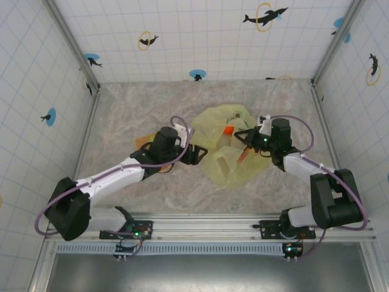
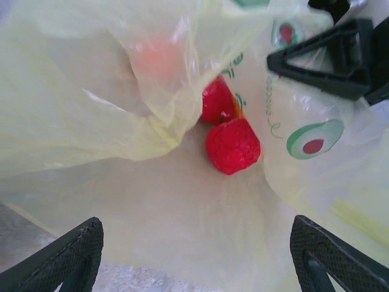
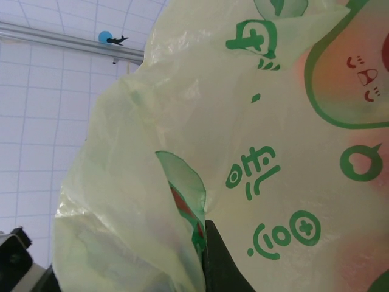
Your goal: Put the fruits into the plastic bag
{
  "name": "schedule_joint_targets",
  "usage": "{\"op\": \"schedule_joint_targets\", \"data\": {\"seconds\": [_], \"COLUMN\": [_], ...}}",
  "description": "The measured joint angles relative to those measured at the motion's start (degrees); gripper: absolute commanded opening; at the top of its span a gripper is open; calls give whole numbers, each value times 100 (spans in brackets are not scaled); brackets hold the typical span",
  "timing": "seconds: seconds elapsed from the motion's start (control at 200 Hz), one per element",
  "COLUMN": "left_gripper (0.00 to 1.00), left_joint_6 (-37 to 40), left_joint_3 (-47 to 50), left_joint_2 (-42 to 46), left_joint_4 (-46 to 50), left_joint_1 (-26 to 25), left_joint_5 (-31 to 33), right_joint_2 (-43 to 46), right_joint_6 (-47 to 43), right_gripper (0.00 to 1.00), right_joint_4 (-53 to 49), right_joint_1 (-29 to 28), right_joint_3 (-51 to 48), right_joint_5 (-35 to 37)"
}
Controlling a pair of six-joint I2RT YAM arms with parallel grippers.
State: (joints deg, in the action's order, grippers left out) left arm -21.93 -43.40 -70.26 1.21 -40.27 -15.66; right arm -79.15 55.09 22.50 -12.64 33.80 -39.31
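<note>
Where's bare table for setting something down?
Bare tabletop: far strip between plastic bag and back wall, plus the far-left corner. Also the near strip by the rail. Crowded: centre, where open left gripper, right gripper and bag meet.

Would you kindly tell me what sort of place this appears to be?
Most likely a lab test cell for robot manipulation: white grid-patterned walls with dolphin stickers enclose a marbled tabletop, and an aluminium rail runs along its near edge.
</note>
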Motion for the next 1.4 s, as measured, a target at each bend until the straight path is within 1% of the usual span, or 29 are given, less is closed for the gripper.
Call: {"op": "schedule_joint_targets", "data": {"seconds": [0.155,0.35,0.48,0.635,0.741,0.821,0.931,1.001,1.096,1.171,1.401], "left_gripper": [82,84,85,85,84,82,81,81,80,77,66], "left_joint_6": [118,247,247,221,201,201,197,227,387,597,1185], "left_joint_3": [26,22,-11,-107,-173,-247,-330,-446,-804,-1134,-1991], "left_joint_2": [533,914,951,885,658,400,90,-55,-343,-640,-1687], "left_joint_4": [332,914,1327,1635,1698,1764,1775,1797,1810,1845,2151], "left_joint_1": [348,863,1399,2229,2470,2485,2385,2074,1445,1119,892], "left_joint_5": [81,588,984,1147,1174,1130,1029,1126,1346,1471,1862], "right_joint_2": [0,0,0,2,2,2,2,7,37,83,87], "right_joint_6": [-326,-675,-804,-870,-911,-973,-1156,-1344,-1574,-1703,-1860], "right_gripper": [0,0,0,0,0,0,0,0,0,0,0], "right_joint_4": [-321,-629,-728,-774,-782,-848,-1104,-1309,-1537,-1676,-1856], "right_joint_1": [0,0,0,0,0,0,7,31,68,92,114], "right_joint_3": [157,236,236,236,236,254,389,520,636,647,647], "right_joint_5": [7,28,31,26,26,28,116,267,487,590,662]}}
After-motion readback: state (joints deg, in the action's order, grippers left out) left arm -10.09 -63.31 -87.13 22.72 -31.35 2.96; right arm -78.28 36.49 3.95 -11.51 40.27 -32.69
